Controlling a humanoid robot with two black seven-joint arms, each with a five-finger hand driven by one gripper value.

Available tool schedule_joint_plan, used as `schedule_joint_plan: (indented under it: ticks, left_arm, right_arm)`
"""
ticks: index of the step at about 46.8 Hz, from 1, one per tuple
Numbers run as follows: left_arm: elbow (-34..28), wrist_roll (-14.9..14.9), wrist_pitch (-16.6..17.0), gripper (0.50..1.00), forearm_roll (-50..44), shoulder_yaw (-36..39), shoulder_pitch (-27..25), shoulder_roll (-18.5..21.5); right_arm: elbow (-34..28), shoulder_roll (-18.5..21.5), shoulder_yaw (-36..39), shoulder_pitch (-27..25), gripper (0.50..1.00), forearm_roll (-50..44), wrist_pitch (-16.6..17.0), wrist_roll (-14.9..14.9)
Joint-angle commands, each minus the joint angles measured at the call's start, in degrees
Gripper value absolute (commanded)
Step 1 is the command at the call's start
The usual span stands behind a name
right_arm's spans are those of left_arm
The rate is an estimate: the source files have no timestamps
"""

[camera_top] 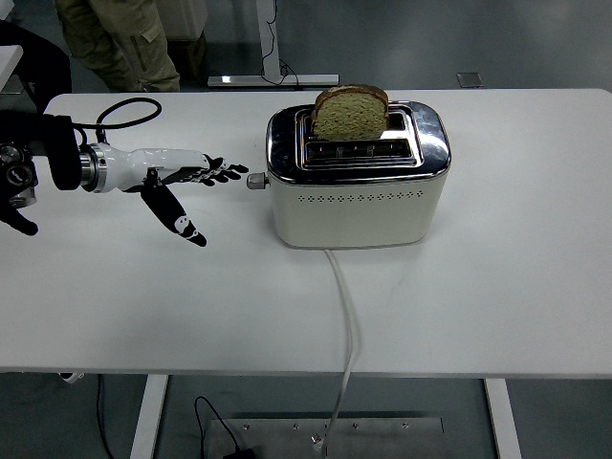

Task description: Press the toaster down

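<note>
A cream and chrome toaster (pixel 359 182) stands in the middle of the white table. A slice of brown bread (pixel 350 113) sticks up out of its far slot. The toaster's round lever knob (pixel 255 180) juts out from its left end, in the raised position. My left hand (pixel 191 177) comes in from the left, fingers stretched out flat and spread, thumb pointing down toward the table. Its fingertips (pixel 237 172) are just left of the lever knob, a small gap apart. It holds nothing. My right arm is out of view.
The toaster's white cord (pixel 346 316) runs from its front over the table's near edge (pixel 306 373). A black cable (pixel 129 113) loops above the table behind my left wrist. A person's legs (pixel 124 43) show at the top left.
</note>
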Motion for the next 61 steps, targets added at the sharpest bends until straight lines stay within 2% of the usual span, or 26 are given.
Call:
schedule_joint_plan:
  ticks: [1,39,61]
  left_arm:
    - [0.01,0.0,0.06,1.0,-0.06,-0.03,-0.04,-0.13]
    - [0.09,0.0,0.06,1.0,-0.06,0.06,0.4,-0.93]
    - [1.24,0.0,0.06,1.0,0.03,0.06,1.54,-2.77]
  right_arm:
    - [0.0,0.0,0.0,0.0,0.998,-0.01,0.01,-0.03]
    - [0.0,0.0,0.0,0.0,0.998,-0.01,0.01,-0.03]
    - [0.0,0.0,0.0,0.0,0.998,-0.01,0.01,0.05]
